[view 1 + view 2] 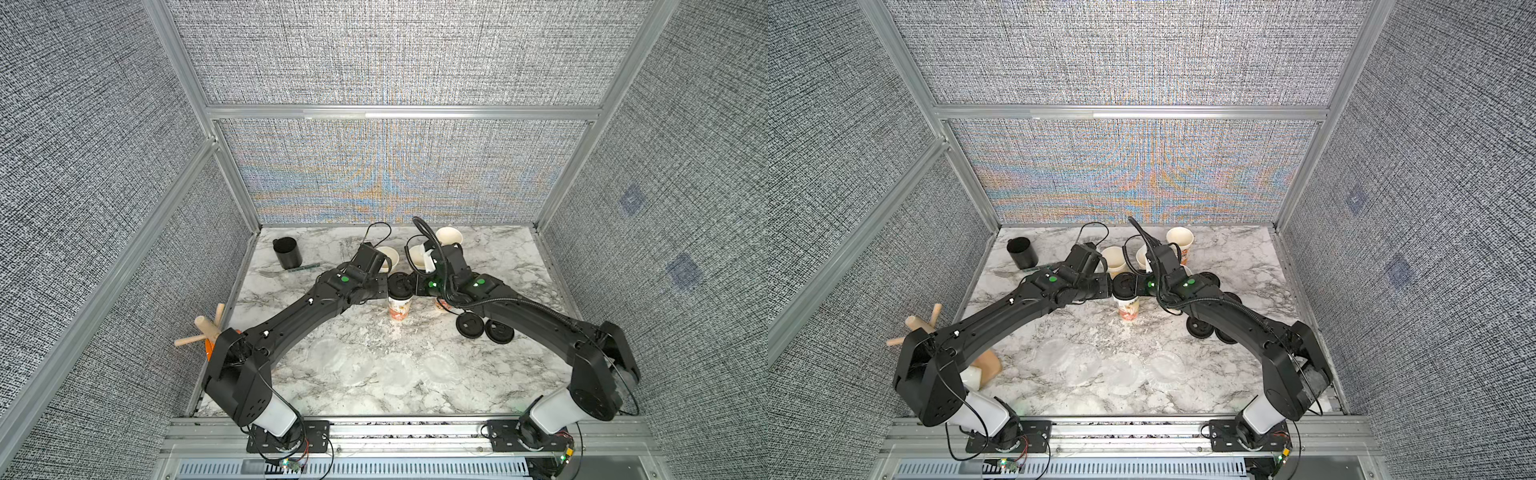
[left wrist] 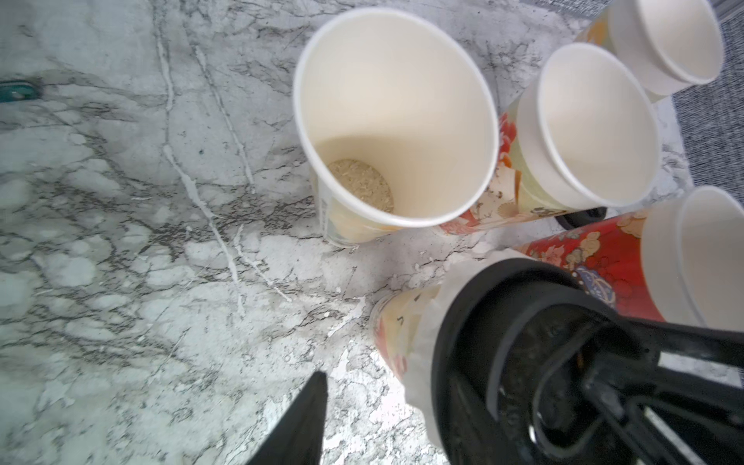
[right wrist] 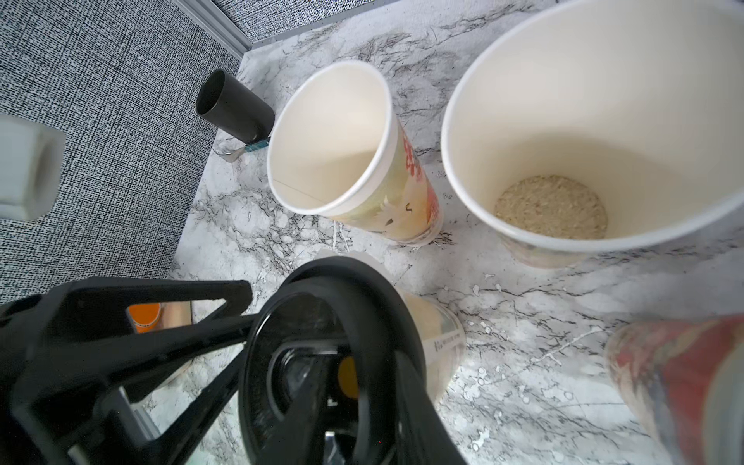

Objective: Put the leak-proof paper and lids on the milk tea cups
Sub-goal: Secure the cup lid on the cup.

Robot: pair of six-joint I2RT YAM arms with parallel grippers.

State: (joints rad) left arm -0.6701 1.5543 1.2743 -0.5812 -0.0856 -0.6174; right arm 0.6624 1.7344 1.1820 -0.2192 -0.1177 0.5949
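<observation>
A printed milk tea cup (image 1: 400,309) stands mid-table with a black lid (image 1: 400,286) on its mouth. A sheet of leak-proof paper (image 2: 422,362) hangs as a crinkled white skirt under that lid. My right gripper (image 3: 354,410) is part open at the lid's rim. My left gripper (image 2: 374,402) is open beside the cup; one of its fingers (image 2: 300,422) stands off the cup wall and the other is hidden by the lid. Three open cups (image 1: 388,257) (image 1: 417,254) (image 1: 449,236) stand behind; a red one (image 2: 604,273) is alongside. Loose paper sheets (image 1: 328,353) (image 1: 438,370) lie near the front.
Spare black lids (image 1: 469,324) (image 1: 498,330) lie under my right forearm. A plain black cup (image 1: 286,251) stands at the back left, with a fork (image 1: 270,273) by it. A wooden peg stand (image 1: 203,332) leans at the table's left edge. Grey panels wall in three sides.
</observation>
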